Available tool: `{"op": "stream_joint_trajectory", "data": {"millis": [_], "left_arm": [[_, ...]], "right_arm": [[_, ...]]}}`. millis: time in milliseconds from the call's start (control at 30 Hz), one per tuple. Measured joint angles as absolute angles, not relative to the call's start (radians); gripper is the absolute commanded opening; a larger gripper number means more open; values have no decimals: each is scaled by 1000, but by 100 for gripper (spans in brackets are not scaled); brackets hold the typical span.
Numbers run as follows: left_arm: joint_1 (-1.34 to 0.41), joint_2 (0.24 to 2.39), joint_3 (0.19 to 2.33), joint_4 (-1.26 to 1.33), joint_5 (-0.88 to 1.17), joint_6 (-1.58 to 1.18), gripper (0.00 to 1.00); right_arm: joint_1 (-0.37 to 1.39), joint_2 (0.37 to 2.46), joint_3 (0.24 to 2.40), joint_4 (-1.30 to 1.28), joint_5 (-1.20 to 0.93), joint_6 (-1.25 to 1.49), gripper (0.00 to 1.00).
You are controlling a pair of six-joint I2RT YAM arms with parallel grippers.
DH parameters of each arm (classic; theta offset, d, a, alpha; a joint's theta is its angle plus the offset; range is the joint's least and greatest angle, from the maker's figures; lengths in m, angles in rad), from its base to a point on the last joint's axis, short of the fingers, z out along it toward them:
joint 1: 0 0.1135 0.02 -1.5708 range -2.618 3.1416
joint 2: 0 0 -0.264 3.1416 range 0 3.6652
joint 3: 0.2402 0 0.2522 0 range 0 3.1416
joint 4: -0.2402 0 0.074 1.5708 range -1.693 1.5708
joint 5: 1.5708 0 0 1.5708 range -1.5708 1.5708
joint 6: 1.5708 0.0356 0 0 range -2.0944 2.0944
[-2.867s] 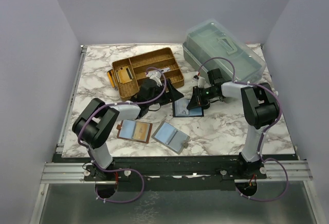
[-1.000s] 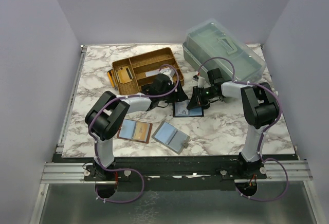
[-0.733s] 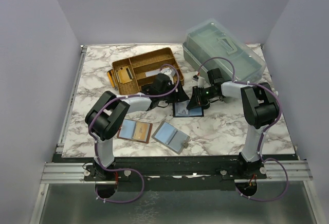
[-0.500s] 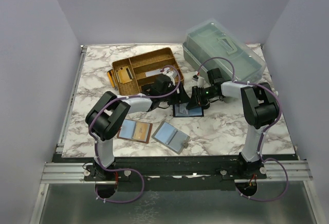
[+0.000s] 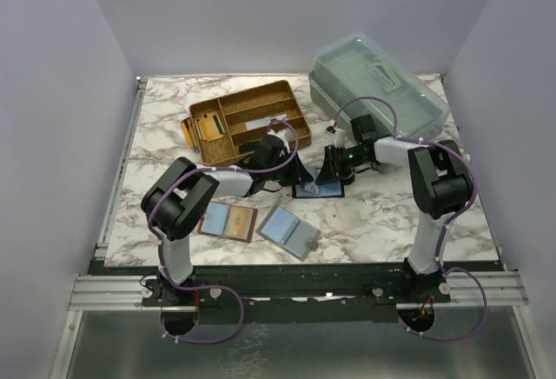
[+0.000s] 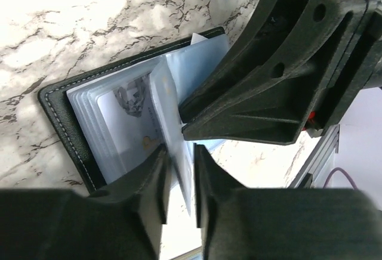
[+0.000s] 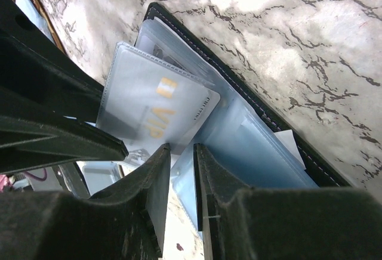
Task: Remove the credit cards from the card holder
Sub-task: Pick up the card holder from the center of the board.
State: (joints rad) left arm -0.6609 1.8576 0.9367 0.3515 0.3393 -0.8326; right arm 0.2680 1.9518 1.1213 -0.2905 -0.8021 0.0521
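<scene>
Card holder [image 6: 59,115] black, splayed open; silvery cards [image 7: 158,106] inside.

Black card holder [image 6: 57,108], white edge stitching, blue-grey translucent sleeves; credit card [image 7: 158,102] pale silver-grey, gold lettering; table [image 5: 365,214] white marble, grey veining; tray [image 5: 248,111] gold-tan

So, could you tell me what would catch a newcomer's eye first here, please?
Both arms' jaws are at the clear sleeves of the small black bifold card holder at the middle of the marble table. A pale silvery credit card with gold lettering shows inside one sleeve. Behind stand a golden-brown compartment tray, back left, and a translucent lidded box, back right.
</scene>
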Motion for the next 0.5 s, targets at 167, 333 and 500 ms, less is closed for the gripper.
{"op": "stream_joint_trajectory", "data": {"millis": [167,333,500], "left_arm": [[-654,1858,933,353,339,-839,4],[-648,1837,887,392,339,-839,0],[-629,1775,753,531,348,-873,0]], "right_arm": [[265,1941,1121,-299,-801,40,32],[234,1896,1113,-323,-822,5,41],[166,1795,1074,-299,-984,-1,43]]}}
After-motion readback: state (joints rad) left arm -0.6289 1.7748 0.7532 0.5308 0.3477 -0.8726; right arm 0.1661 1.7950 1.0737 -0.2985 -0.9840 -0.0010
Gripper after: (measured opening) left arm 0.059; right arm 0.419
